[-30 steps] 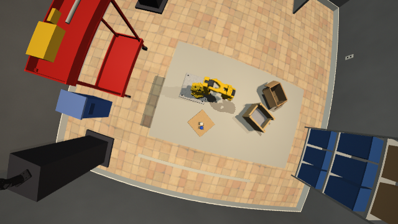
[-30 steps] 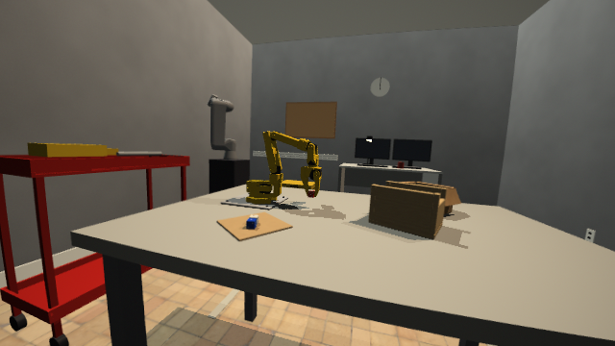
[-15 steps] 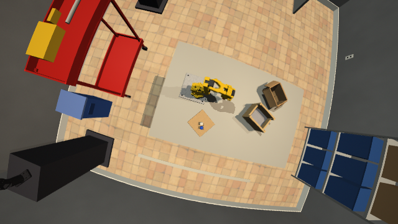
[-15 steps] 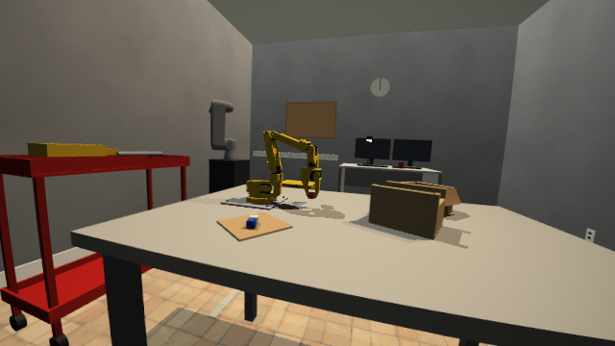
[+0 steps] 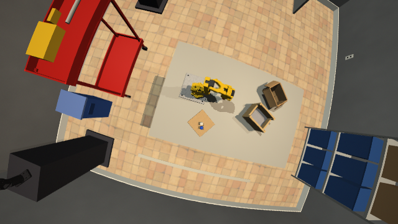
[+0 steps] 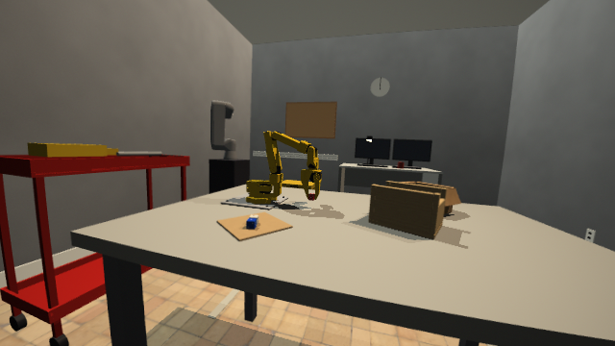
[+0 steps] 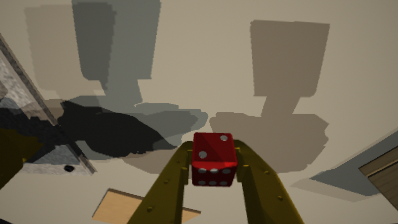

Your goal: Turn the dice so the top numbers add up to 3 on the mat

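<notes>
Grey walls and a tiled floor surround the pale bench we work at, and we place everything by the square tan mat lying on it. On that mat we see two dice close beside each other: a white die and a blue die. In the exterior view the blue one sits in front of the white one; their top numbers are too small for us to read.

Our third, the red die, is off the mat, held above the bench and pinched between the two fingers of our gripper. From the wrist we read two pips on one of its faces and six, in two rows of three, on the face next to it.

Near the mat, our yellow arm stands on a speckled base plate. Well apart from the mat, on the arm's outreaching side, are two open brown boxes: a nearer box and a farther box behind it in the exterior view. Beyond the bench, a red cart stands on the floor.
</notes>
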Robot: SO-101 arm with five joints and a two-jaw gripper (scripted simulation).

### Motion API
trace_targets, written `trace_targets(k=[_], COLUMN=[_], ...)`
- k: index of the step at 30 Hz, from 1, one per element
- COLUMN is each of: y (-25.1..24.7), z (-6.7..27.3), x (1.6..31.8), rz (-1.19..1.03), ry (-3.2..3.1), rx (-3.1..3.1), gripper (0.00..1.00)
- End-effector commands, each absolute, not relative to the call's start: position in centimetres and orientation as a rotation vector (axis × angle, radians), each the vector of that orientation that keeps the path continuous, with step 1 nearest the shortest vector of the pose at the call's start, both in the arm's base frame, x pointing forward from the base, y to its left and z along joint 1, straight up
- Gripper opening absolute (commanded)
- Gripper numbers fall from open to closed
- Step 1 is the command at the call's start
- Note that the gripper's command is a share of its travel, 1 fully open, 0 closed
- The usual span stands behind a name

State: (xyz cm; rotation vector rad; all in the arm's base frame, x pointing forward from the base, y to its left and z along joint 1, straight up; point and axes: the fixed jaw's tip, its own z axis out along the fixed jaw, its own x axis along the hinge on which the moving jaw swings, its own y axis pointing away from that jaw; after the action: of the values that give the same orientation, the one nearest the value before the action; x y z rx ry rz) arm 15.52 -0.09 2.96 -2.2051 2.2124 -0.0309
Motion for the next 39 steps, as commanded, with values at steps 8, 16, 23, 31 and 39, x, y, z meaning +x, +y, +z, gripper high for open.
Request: trace_targets(k=[8,16,23,31,39], y=[0.1,0.1,0.1,0.1,0.1], z=[2.1,2.0,1.5,1.4,1.0], x=[15.2,15.2,15.2,15.2,15.2], rz=[-0.008,-0.008,-0.008,-0.008,-0.008], ry=[2.219,2.219,2.219,2.219,2.219], rx=[-2.217,-2.217,-2.217,-2.217,-2.217], gripper=[0.0,0.0,0.0,0.0,0.0])
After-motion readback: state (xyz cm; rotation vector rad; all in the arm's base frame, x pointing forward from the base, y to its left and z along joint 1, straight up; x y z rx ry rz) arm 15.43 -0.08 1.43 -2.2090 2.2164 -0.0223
